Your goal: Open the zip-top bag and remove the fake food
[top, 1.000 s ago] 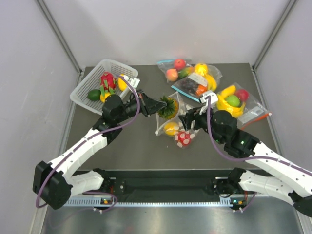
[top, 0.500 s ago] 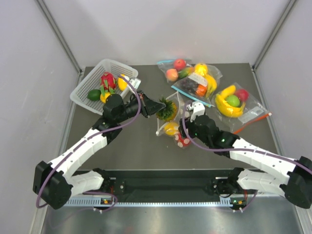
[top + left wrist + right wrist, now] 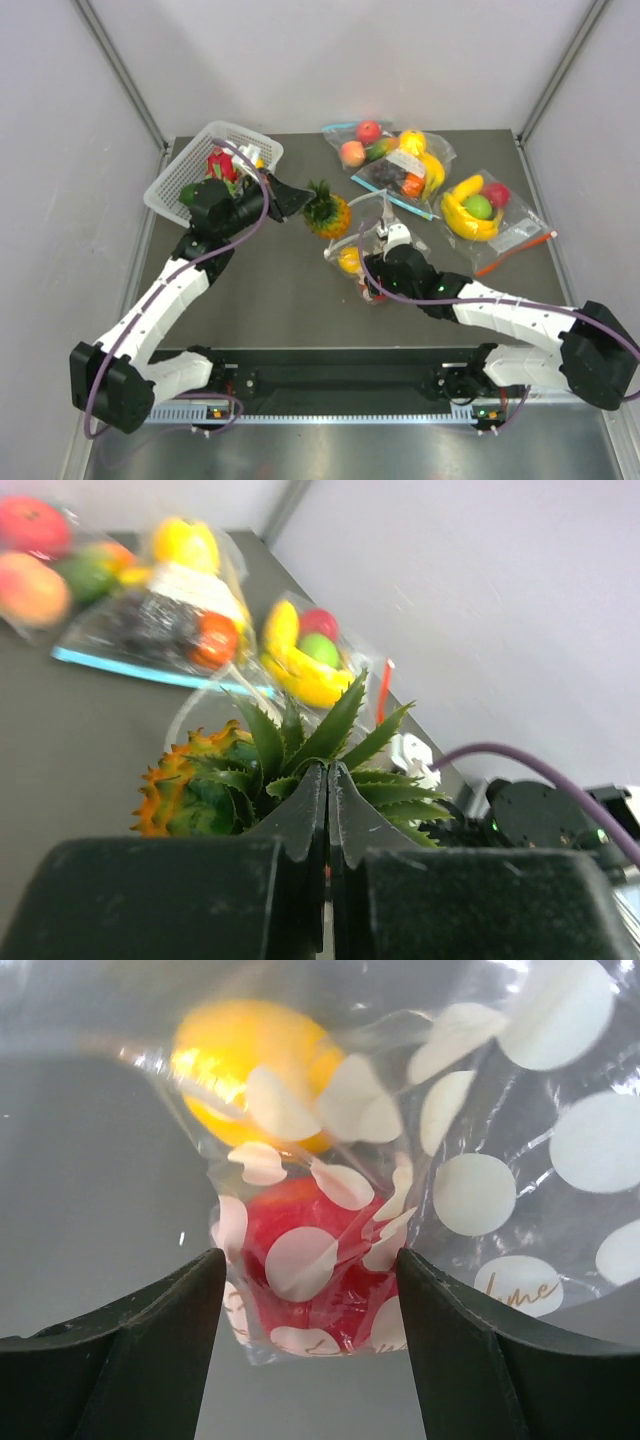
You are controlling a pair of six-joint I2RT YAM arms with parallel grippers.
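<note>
My left gripper (image 3: 298, 200) is shut on the green crown of the brown-yellow pineapple (image 3: 328, 214) and holds it clear of the bag, left of it. In the left wrist view the jaws (image 3: 328, 772) pinch the crown leaves, with the pineapple body (image 3: 185, 785) beyond. The dotted zip-top bag (image 3: 352, 240) lies mid-table with the yellow-orange fruit (image 3: 348, 261) inside. My right gripper (image 3: 375, 280) is open at the bag's near end. In the right wrist view its gripper (image 3: 310, 1305) straddles the bag's (image 3: 500, 1190) corner, which holds the red piece (image 3: 320, 1285), with the yellow fruit (image 3: 250, 1060) behind.
A white basket (image 3: 170, 185) with a pink dragon fruit (image 3: 220, 163) and other fruit stands at the back left. An undotted bag with a blue zip strip (image 3: 390, 160) and a bag of bananas with a green apple (image 3: 478, 207) lie at the back right.
My left gripper has drawn the pineapple out of the dotted bag and carried it left and back. My right arm has come straight down onto the bag's near end.
</note>
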